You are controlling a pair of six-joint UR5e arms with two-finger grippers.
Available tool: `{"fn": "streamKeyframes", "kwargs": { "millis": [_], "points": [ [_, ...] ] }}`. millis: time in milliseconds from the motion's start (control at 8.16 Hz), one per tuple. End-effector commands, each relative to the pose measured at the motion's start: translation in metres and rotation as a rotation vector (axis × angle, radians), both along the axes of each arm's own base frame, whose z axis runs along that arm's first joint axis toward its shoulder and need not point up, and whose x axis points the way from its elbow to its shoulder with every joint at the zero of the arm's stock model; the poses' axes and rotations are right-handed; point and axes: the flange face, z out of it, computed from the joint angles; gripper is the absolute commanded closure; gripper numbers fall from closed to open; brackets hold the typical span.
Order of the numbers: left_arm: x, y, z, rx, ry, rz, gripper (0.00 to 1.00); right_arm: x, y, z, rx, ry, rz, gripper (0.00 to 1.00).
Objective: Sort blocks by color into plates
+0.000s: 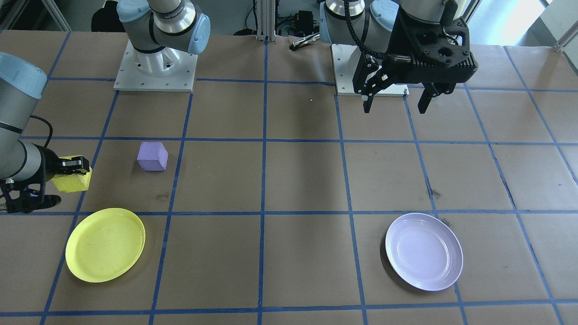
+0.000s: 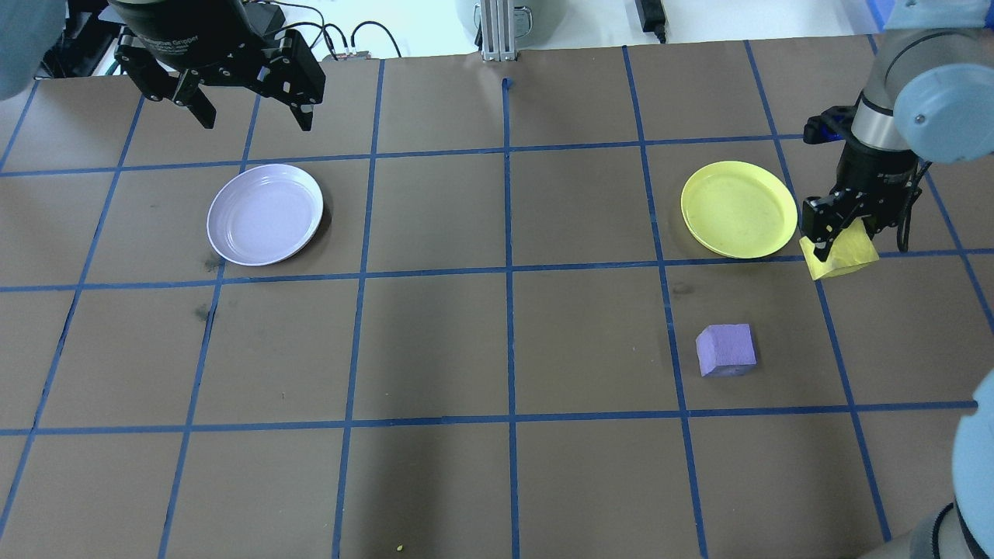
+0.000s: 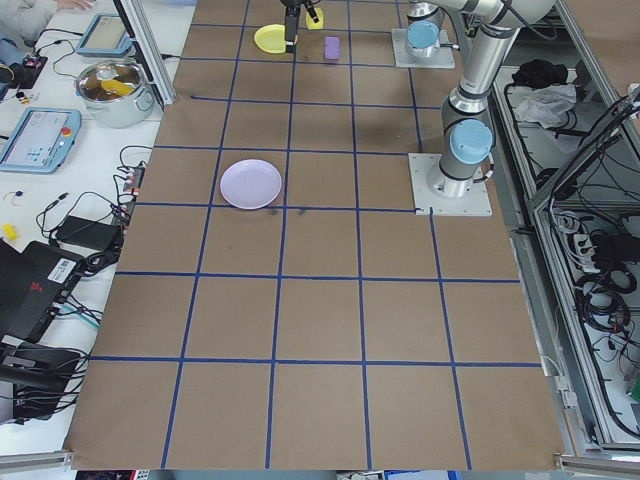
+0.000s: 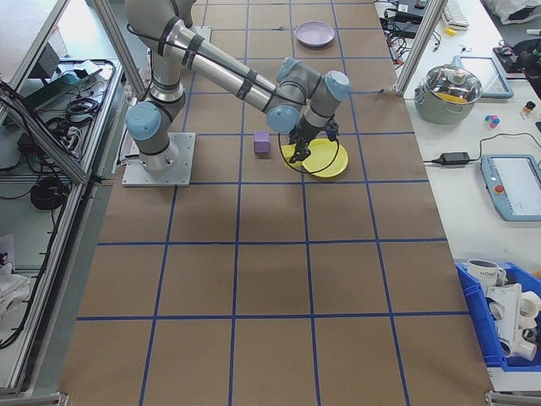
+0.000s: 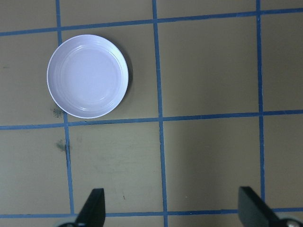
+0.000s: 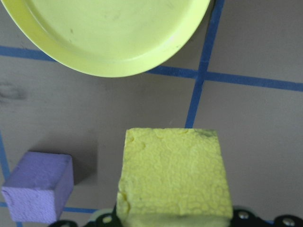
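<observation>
Yellow block (image 2: 845, 252) is held by right tool (image 2: 835, 233) just beside yellow plate (image 2: 738, 209); left tool (image 2: 248, 120) is spread wide, empty.

The right gripper (image 2: 840, 233) holds the small yellow foam cube (image 2: 845, 255) just beside the round yellow plastic plate (image 2: 738, 208), on the robot's right half of the table. The small light purple foam cube (image 2: 726, 350) lies on the paper nearer the robot than that plate. The round pale lavender plate (image 2: 265, 214) sits well apart on the left half, with the left gripper (image 2: 247, 118) spread wide above the table beyond it.
</observation>
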Motion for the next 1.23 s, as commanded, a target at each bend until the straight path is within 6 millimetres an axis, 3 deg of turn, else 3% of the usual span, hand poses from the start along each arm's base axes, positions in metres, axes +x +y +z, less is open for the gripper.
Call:
{"fn": "streamKeyframes", "kwargs": {
  "millis": [0, 123, 245, 613, 735, 858, 980, 1103],
  "points": [
    [0.0, 0.0, 0.0, 0.001, 0.0, 0.0, 0.0, 0.03, -0.032, 0.019, -0.079, -0.038, -0.055, 1.0],
    [0.0, 0.0, 0.001, -0.001, 0.0, 0.0, 0.0, 0.036, -0.048, 0.013, -0.132, -0.022, -0.051, 1.0],
    [0.0, 0.0, 0.001, -0.001, 0.0, 0.0, 0.0, 0.038, -0.063, -0.007, -0.152, -0.017, -0.046, 1.0],
    [0.0, -0.001, 0.0, 0.001, 0.0, 0.0, 0.0, 0.057, -0.086, -0.045, -0.141, -0.018, -0.026, 1.0],
    [0.0, -0.001, -0.001, 0.002, 0.0, 0.0, 0.0, 0.059, -0.089, -0.053, -0.134, -0.019, -0.023, 0.89],
    [0.0, -0.001, -0.001, 0.002, 0.0, 0.0, 0.0, 0.06, -0.089, -0.057, -0.133, -0.02, -0.02, 0.39],
    [0.0, -0.001, -0.002, 0.004, 0.0, 0.0, 0.0, 0.06, -0.086, -0.057, -0.123, -0.023, -0.009, 0.0],
    [0.0, -0.001, -0.002, 0.004, 0.0, 0.0, 0.0, 0.062, -0.082, -0.057, -0.093, -0.03, -0.007, 0.0]
  ]
}}
